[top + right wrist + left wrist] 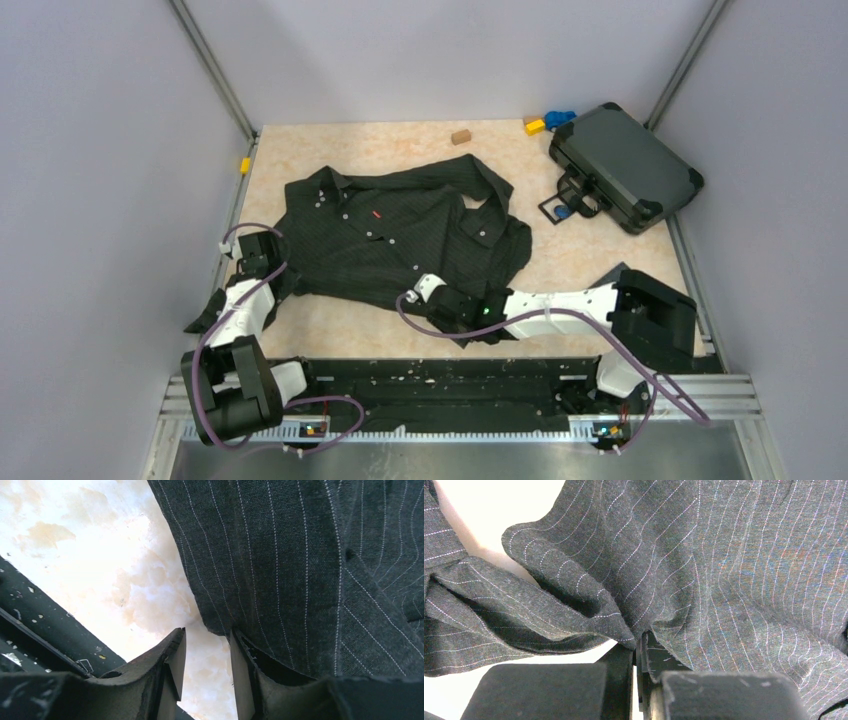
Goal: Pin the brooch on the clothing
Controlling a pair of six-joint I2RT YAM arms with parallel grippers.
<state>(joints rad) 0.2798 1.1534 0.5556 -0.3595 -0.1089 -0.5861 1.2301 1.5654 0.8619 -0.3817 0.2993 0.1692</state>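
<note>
The clothing (400, 235) is a black pinstriped shirt lying crumpled across the middle of the table. My left gripper (268, 268) sits at the shirt's left sleeve, and in the left wrist view it (640, 639) is shut on a fold of the cloth (704, 565). My right gripper (425, 295) is at the shirt's near hem. It (207, 632) stands open over bare table, with the hem (280, 580) draped on its right finger and nothing between the fingers. A small red piece that looks like the brooch (567, 209) lies on the shirt, away from both grippers.
A dark hard case (625, 165) lies at the back right, with a bright-blue toy piece (560, 118) and a yellow block (535, 126) behind it. A brown block (461, 136) sits at the back. The black base rail (440, 385) runs along the near edge.
</note>
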